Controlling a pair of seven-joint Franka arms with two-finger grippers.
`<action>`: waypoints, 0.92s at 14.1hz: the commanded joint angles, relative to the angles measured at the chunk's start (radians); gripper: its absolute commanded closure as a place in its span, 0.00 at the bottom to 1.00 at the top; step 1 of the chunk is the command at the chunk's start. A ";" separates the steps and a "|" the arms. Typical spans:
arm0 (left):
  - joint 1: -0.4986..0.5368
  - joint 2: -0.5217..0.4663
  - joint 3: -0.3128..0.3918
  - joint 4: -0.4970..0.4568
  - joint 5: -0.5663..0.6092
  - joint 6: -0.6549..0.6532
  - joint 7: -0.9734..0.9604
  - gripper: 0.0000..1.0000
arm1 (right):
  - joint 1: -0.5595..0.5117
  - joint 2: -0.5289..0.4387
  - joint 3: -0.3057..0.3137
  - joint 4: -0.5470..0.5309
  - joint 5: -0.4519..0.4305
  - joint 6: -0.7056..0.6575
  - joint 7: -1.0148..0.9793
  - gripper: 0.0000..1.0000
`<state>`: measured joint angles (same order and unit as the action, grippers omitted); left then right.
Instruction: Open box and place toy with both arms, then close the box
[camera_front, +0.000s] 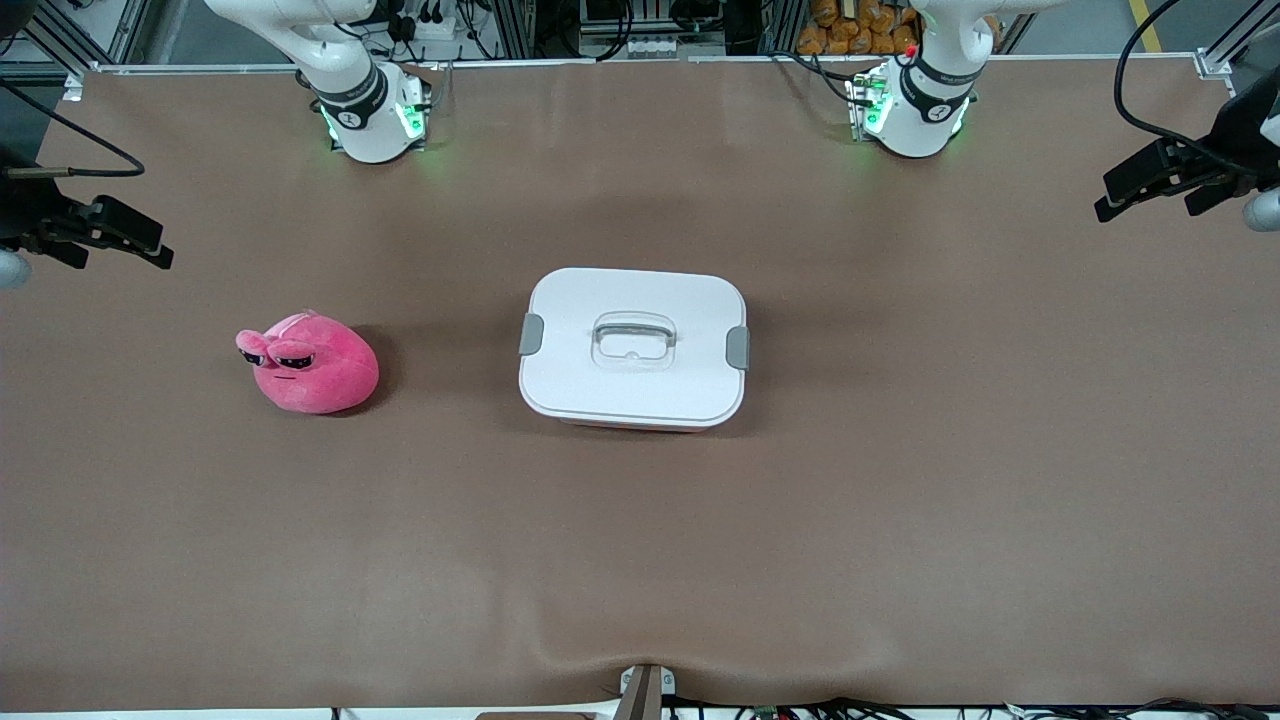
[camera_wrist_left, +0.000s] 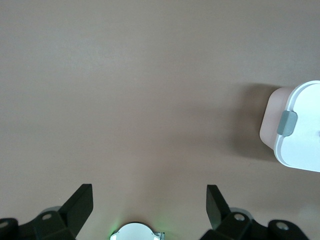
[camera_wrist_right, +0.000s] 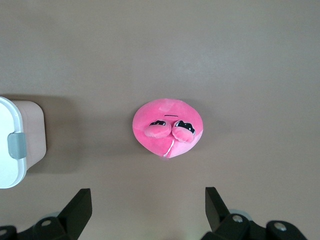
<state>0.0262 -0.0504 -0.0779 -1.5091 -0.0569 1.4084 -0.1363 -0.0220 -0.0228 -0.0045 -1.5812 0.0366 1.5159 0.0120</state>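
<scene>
The box (camera_front: 633, 345) stands at the table's middle with its white lid on and both grey side clips (camera_front: 531, 334) down. The pink plush toy (camera_front: 310, 365) lies on the table beside it, toward the right arm's end. My right gripper (camera_front: 120, 258) hangs open and empty over that end of the table, apart from the toy. In the right wrist view the gripper (camera_wrist_right: 147, 200) is open, with the toy (camera_wrist_right: 167, 127) and a box corner (camera_wrist_right: 10, 145) below. My left gripper (camera_front: 1145, 205) hangs open over the left arm's end. In its wrist view it (camera_wrist_left: 148, 197) is empty, with the box's end (camera_wrist_left: 300, 130) off to one side.
The brown mat (camera_front: 900, 500) covers the whole table. The arm bases (camera_front: 370, 120) (camera_front: 915, 115) stand along the edge farthest from the front camera. A small clamp (camera_front: 645, 690) sits at the nearest edge.
</scene>
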 joint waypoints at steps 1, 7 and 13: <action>0.003 0.001 0.000 0.012 0.017 -0.014 0.024 0.00 | -0.006 -0.020 0.003 -0.011 -0.015 0.000 0.000 0.00; 0.004 0.003 0.001 0.013 0.009 -0.014 0.021 0.00 | -0.007 -0.020 0.001 -0.013 -0.015 -0.002 0.000 0.00; 0.004 0.030 0.004 0.012 0.014 -0.014 0.014 0.00 | -0.009 -0.019 0.000 -0.011 -0.015 0.001 0.000 0.00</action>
<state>0.0275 -0.0338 -0.0751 -1.5094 -0.0569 1.4083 -0.1296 -0.0238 -0.0228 -0.0095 -1.5812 0.0365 1.5158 0.0120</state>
